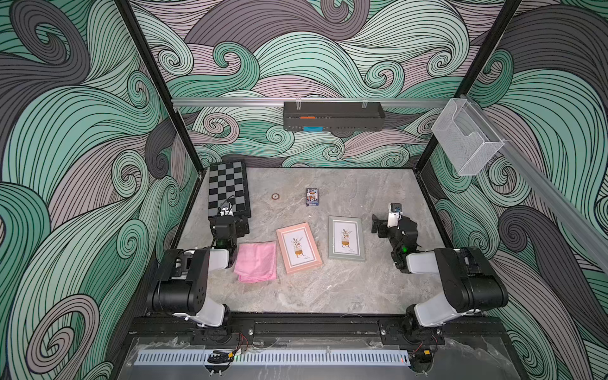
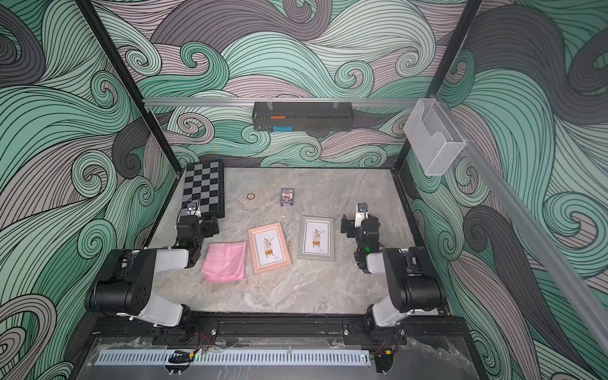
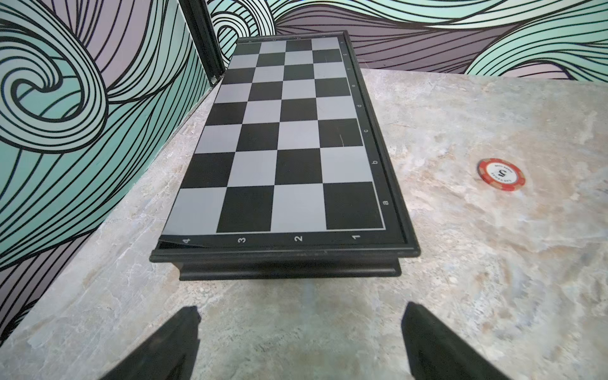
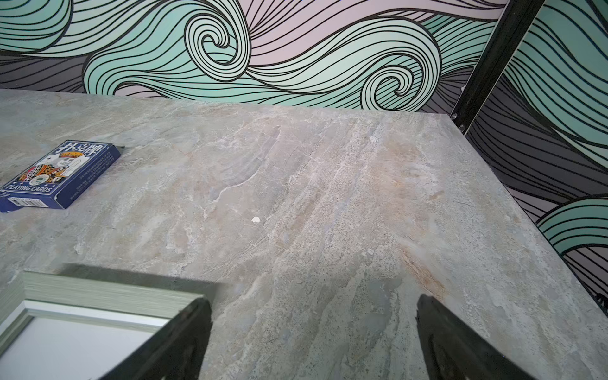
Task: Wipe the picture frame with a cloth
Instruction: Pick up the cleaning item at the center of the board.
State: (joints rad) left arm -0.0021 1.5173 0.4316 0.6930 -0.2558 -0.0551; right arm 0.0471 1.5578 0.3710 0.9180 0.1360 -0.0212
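1. The left gripper [image 3: 301, 329] has its jaws spread wide with nothing between them. It hangs over the bare marble-look table [image 1: 329, 289], just short of a closed folding chessboard case [image 3: 286, 141].
2. The right gripper [image 4: 314, 316] is likewise wide apart and empty, beside the corner of a grey-green picture frame [image 4: 98, 292] (contact cannot be judged).
3. A black wall tray [image 1: 333, 115] on the back rail holds an orange item and a blue item, both too small to identify.
4. A white mesh bin [image 1: 467, 138] hangs from the right-hand rail.
5. A blue playing-card box [image 4: 59, 176] lies flat and closed.
6. The cloth [image 1: 256, 261] is plain pink, folded into a softly creased square. It lies flat beside the left arm, and neither gripper touches it.
7. Just to the cloth's right a pink picture frame [image 1: 298, 242] lies face up and slightly tilted, showing a potted-plant print.
8. A red poker chip [image 3: 500, 175] sits between the chessboard and the cards.
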